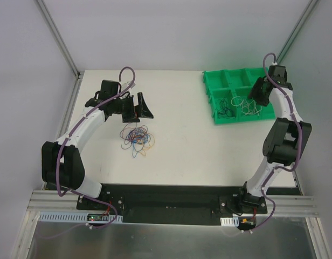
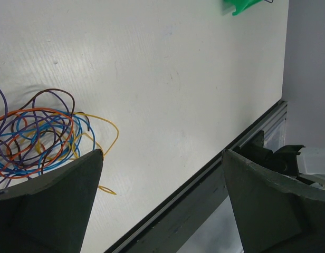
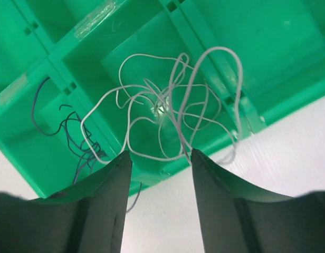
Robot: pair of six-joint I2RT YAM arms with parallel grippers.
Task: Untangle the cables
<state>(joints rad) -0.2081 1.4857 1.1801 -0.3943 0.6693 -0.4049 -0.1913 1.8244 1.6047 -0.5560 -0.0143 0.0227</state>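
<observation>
Two grippers: the left gripper [image 1: 137, 110] hangs with jaws spread wide and nothing between them. The right gripper [image 3: 158, 158] shows a narrower gap and appears to hold nothing, though a white loop crosses just past its tips.
Tangle: the tangle of cables [image 1: 136, 137] is a knot of blue, orange, dark purple and yellow strands. It lies on the table [image 1: 182, 156] left of centre, just on the near side of the left gripper.
Sorted: white cables [image 3: 168, 110] sit in the near-middle compartment of the green tray [image 1: 220, 81] at the far right. Dark cables [image 3: 73, 137] lie in the compartment to their left.
Progress: partway, by my judgement; two colours are out and binned, while most strands are knotted in the pile.
Left to do: free the blue, orange, yellow and other strands one at a time and carry each across.
Edges: one white loop seems to hang over the tray's near wall. In the left wrist view the table's near edge and its dark rail [image 2: 204, 195] lie beyond the pile, with bare surface between.
Open room: bare table separates pile and tray, so a lifted strand should travel right unhindered. The tray's divider walls lie below the right gripper.
</observation>
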